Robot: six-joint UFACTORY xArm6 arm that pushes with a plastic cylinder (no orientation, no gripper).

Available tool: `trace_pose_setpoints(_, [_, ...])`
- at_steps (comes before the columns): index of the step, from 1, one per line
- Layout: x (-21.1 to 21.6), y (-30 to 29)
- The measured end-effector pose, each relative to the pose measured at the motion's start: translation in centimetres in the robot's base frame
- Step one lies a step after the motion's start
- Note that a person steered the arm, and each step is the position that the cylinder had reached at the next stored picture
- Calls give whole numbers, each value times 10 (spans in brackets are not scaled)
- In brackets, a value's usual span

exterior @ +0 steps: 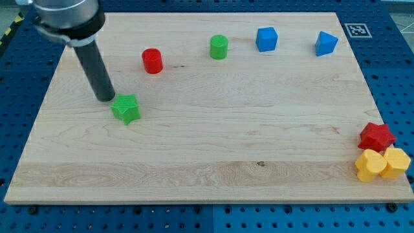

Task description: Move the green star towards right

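The green star (126, 108) lies on the wooden board (207, 149) at the view's left, a little above mid-height. My tip (105, 98) stands just to the upper left of the star, touching or almost touching its left edge. The dark rod rises from there to the view's top left corner.
A red cylinder (152, 61), a green cylinder (219, 47), a blue cube (266, 39) and a blue wedge-like block (326, 43) line the board's top. A red star (376, 136) and two yellow blocks (369, 165) (395, 162) sit at the right edge, bottom.
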State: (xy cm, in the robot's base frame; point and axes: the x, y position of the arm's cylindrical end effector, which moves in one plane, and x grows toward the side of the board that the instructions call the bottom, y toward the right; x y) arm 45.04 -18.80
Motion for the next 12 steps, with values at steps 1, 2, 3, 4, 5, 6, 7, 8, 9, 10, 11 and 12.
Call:
trace_pose_setpoints(1, [49,30])
trace_pose_setpoints(2, [80,92])
trace_pose_setpoints(3, [79,89])
trace_pose_setpoints(4, [63,16])
trace_pose_setpoints(5, [43,-14])
trace_pose_setpoints(6, [43,22])
trace_pose_setpoints(7, [54,70])
trace_pose_setpoints(8, [46,88])
trace_pose_setpoints(9, [18,73])
trace_pose_setpoints(10, [8,75])
trace_pose_setpoints(11, [15,105])
trace_pose_setpoints(12, [19,140])
